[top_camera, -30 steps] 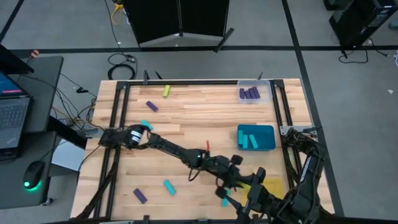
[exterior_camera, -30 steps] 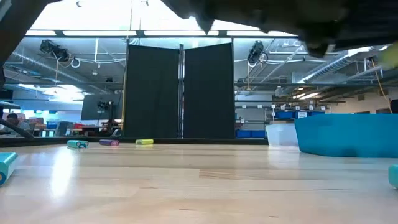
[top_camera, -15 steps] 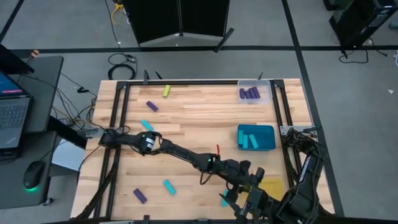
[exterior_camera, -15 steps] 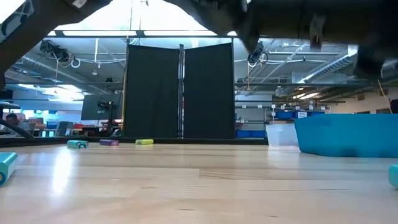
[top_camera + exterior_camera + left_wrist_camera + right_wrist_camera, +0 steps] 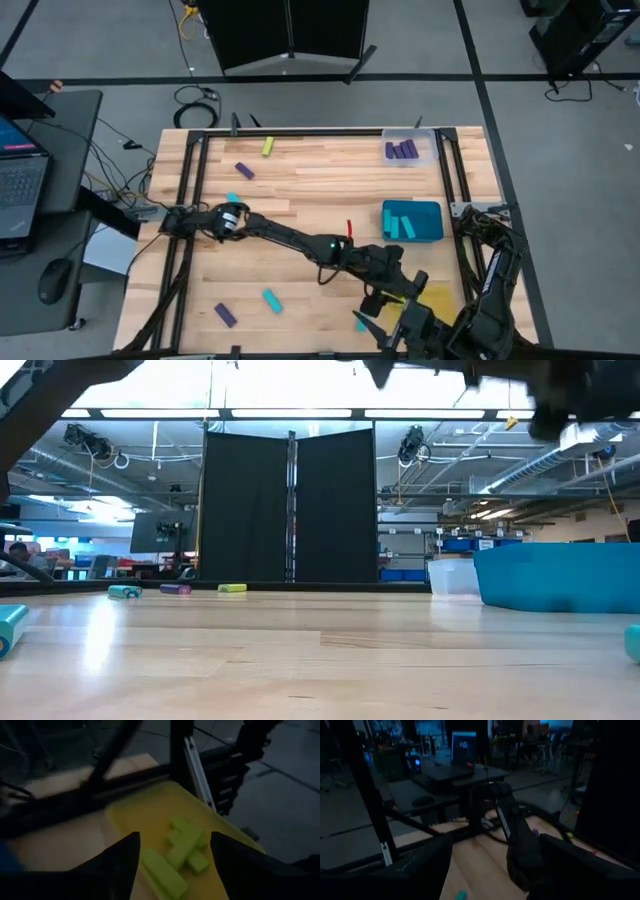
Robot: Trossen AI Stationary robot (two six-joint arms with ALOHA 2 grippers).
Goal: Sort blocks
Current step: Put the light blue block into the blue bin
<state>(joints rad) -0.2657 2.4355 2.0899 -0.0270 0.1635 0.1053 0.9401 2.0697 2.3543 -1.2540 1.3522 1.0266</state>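
Observation:
My left gripper (image 5: pixel 398 288) hovers open over the far-left edge of the yellow tray (image 5: pixel 434 300). In the left wrist view its fingers (image 5: pixel 175 842) stand wide apart above several yellow-green blocks (image 5: pixel 184 846) lying in that tray, and one more yellow-green block (image 5: pixel 159 870) lies between them. My right gripper (image 5: pixel 385 328) waits open at the near edge, beside a cyan block (image 5: pixel 360 322). Loose blocks rest flat on the table: yellow-green (image 5: pixel 268 146), purple (image 5: pixel 244 171), cyan (image 5: pixel 235 200), cyan (image 5: pixel 271 299) and purple (image 5: pixel 225 315).
A teal tray (image 5: pixel 412 221) with cyan blocks sits at the right. A clear tray (image 5: pixel 406 150) with purple blocks stands at the far right corner. The left arm (image 5: pixel 290 240) stretches across the table's middle. Black frame rails (image 5: pixel 190 200) run along the table edges.
The left gripper has travelled toward the table's right edge and now stands over the yellow tray. Its arm has swung with it. In the low view a yellowish thing shown at the right a second ago no longer shows.

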